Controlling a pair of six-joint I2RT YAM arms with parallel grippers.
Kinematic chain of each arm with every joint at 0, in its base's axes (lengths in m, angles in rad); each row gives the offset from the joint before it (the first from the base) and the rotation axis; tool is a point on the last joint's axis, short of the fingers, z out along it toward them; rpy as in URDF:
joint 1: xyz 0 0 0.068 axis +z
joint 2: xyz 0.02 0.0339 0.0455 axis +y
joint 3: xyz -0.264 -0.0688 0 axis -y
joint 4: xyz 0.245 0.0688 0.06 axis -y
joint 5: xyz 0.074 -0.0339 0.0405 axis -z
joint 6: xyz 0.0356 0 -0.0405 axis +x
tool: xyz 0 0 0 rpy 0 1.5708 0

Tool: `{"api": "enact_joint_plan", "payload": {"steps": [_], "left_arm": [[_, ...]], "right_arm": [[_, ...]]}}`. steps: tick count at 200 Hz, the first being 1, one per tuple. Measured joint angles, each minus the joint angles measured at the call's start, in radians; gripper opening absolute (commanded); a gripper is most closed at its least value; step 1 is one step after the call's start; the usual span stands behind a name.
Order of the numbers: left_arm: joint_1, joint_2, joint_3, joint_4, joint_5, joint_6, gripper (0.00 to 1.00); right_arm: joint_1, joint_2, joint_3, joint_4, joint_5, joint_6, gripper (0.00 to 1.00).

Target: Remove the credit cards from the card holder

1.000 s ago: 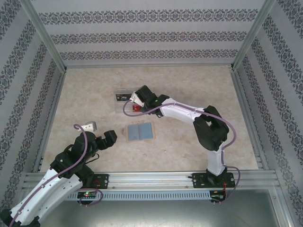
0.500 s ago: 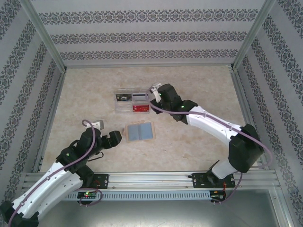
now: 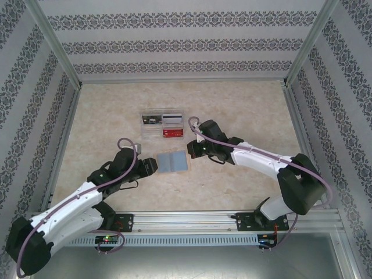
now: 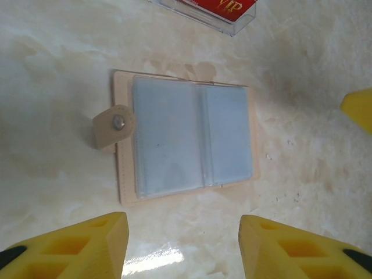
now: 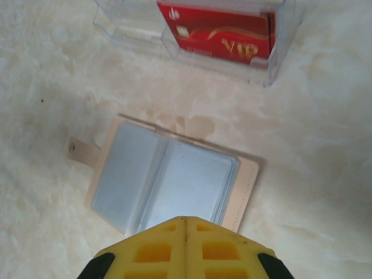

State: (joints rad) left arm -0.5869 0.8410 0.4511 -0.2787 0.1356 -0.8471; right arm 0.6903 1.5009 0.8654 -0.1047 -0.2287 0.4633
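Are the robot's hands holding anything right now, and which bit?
Nothing is held. The left gripper is open and empty, the right gripper is shut on nothing, and the card holder lies flat and open.

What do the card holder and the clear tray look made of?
Card holder: matte tan cover, probably leather-like, with shiny metal snap; cloudy inner sleeves look like soft plastic. Tray: rigid transparent plastic, glossy see-through walls.
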Motion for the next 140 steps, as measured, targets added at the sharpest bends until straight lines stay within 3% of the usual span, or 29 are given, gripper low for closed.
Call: {"api": "enact_joint_plan", "payload": {"steps": [47, 140], "left_arm": [[0.000, 0.152, 0.000, 0.096, 0.026, -0.013, 0.48], [-0.001, 0.406, 0.060, 0.220, 0.063, -0.018, 0.45]], "right_arm": [[0.024, 0.119, -0.060, 0.039, 0.010, 0.039, 0.00], [0.026, 0.169, -0.084, 0.085, 0.030, 0.055, 0.00]]}}
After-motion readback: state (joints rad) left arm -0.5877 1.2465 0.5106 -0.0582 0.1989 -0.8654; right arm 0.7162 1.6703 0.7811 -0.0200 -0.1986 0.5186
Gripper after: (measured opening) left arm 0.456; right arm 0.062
